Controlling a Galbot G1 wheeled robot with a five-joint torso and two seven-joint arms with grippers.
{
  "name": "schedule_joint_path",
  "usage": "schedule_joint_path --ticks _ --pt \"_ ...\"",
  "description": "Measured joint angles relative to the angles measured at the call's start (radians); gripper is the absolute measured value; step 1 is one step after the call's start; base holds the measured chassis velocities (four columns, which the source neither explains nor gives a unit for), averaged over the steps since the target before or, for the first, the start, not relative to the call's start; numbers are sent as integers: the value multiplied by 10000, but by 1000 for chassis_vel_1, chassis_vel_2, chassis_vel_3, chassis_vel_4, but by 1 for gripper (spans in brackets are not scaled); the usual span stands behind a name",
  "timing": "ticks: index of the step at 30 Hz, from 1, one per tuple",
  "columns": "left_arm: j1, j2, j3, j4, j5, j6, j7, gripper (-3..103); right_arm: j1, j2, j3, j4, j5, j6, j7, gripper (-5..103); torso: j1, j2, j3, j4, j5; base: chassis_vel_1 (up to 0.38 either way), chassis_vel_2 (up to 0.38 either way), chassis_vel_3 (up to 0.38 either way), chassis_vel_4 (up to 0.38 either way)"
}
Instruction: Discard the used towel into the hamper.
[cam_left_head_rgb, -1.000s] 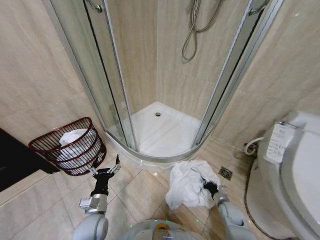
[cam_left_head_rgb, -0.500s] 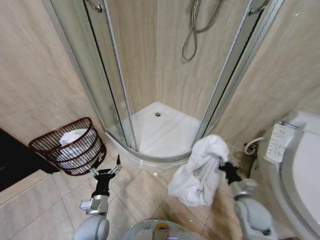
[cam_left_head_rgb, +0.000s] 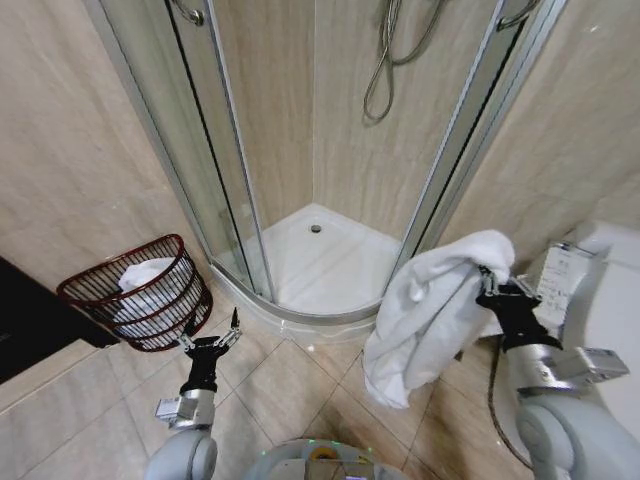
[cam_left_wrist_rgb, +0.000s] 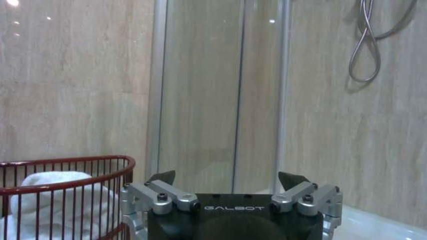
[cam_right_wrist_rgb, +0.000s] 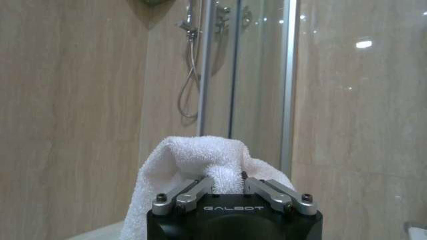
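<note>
right hand (cam_left_head_rgb: 488, 287) was clamped on a fold of the white towel (cam_left_head_rgb: 430, 310), its fingers (cam_right_wrist_rgb: 194, 193) pinched tight on the cloth in the right wrist view. towel hung off the floor (cam_left_head_rgb: 290, 385), draped over the hand and trailing down in front of the shower (cam_left_head_rgb: 320, 255) threshold, beside the toilet (cam_left_head_rgb: 590, 330). left hand (cam_left_head_rgb: 211, 340) was low over the floor tiles with its fingers (cam_left_wrist_rgb: 162, 178) spread wide and nothing between them. just beyond it stood the hamper (cam_left_head_rgb: 140, 290), a reddish-brown wire basket against the wall to the robot's left, next to the shower's glass door (cam_left_head_rgb: 205, 150). some white cloth (cam_left_head_rgb: 145, 285) already lay inside the hamper. held towel and hamper were well apart, with the shower opening between them. a shower hose (cam_left_head_rgb: 385, 55) looped on the back wall.
</note>
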Motion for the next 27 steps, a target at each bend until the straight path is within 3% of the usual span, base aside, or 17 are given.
schedule_joint_path --ticks 16,27 --pt "-20 22 -54 62 -14 -10 16 100 -94 72 -439 -115 -476 -6 -175 7 0 0 0 1 -2 49 42 49 44" --pt "-225 -25 -85 204 -233 -423 -30 100 -118 92 -458 -135 -490 35 -162 7 2 0 6 5 -4 75 70 69 75"
